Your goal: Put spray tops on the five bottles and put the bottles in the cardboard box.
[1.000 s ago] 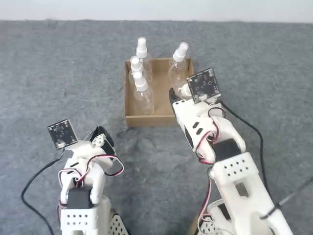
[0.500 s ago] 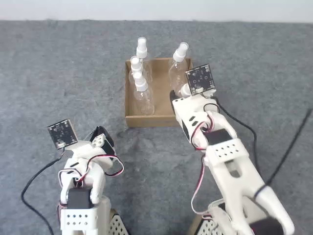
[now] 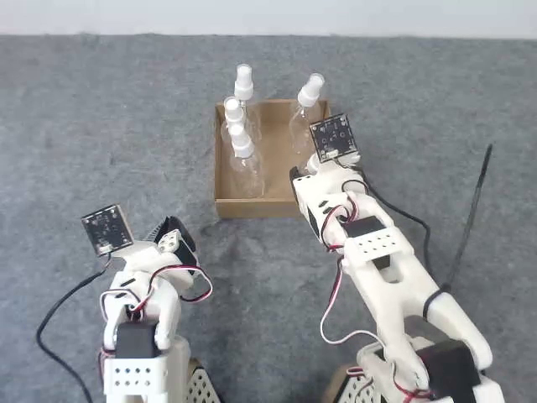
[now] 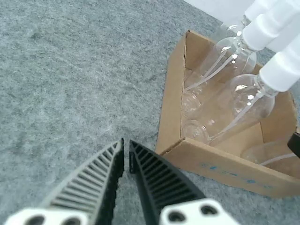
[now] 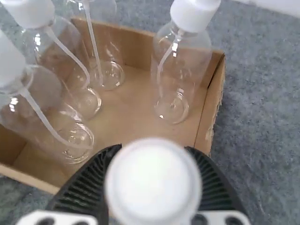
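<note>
Four bottles (image 5: pixel 180 70) in box (image 3: pixel 252 206); right jaws, pinching fifth bottle (image 5: pixel 153 183), lowered; left jaws together.

So the whole surface (image 3: pixel 101 126) is a grey, fuzzy, carpet-like felt, mottled with lighter and darker flecks, and it runs side to side across the high view. Along the far edge there's a strip of plain white wall (image 3: pixel 268 17) meeting it in a straight line. Lighting's soft and even, shadows are faint.
</note>
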Controlling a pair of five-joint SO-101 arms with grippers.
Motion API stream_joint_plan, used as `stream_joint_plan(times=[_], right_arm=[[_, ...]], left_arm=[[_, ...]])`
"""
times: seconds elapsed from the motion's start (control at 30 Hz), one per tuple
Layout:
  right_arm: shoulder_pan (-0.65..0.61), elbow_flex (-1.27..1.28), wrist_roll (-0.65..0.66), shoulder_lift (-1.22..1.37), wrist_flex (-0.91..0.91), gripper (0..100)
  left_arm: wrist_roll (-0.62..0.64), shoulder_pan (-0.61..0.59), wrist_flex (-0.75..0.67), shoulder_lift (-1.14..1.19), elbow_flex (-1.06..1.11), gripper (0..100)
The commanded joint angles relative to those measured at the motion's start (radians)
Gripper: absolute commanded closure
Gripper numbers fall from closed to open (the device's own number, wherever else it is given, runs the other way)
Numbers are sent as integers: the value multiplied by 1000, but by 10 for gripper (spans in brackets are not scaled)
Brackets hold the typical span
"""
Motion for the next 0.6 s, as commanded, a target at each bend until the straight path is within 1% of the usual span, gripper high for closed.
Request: stream_joint_plan(times=[0.0,0.57], right_arm=[[13,-78,-3,10,-30,925],[13,-77,0,21,-22,924]], left_arm=[[-9,-2,6,-18,-13,988],[-9,-2,6,-18,-13,988]])
